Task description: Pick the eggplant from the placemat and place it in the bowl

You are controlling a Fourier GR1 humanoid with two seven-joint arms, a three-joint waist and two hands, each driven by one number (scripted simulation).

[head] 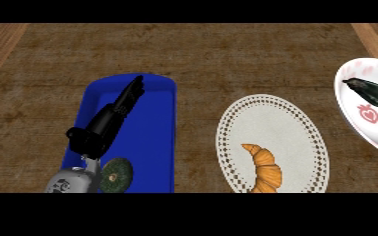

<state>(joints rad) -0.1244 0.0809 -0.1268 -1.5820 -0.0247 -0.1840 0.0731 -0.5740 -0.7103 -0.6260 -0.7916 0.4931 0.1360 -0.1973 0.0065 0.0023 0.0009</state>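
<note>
A dark eggplant (363, 89) lies inside the white bowl (354, 111) with red strawberry marks, cut off by the right edge. The round white lacy placemat (284, 130) sits centre right and carries an orange croissant (266, 169) at its near side. My left hand (111, 117) rests over a blue tray, fingers straight and pointing away from me, holding nothing. It is far to the left of the bowl and the placemat. My right hand does not show.
The blue tray (151, 130) lies at the left under my left forearm, with a round green slice (117, 176) at its near end. The brown counter (221, 55) stretches behind everything, with wooden edges at both far corners.
</note>
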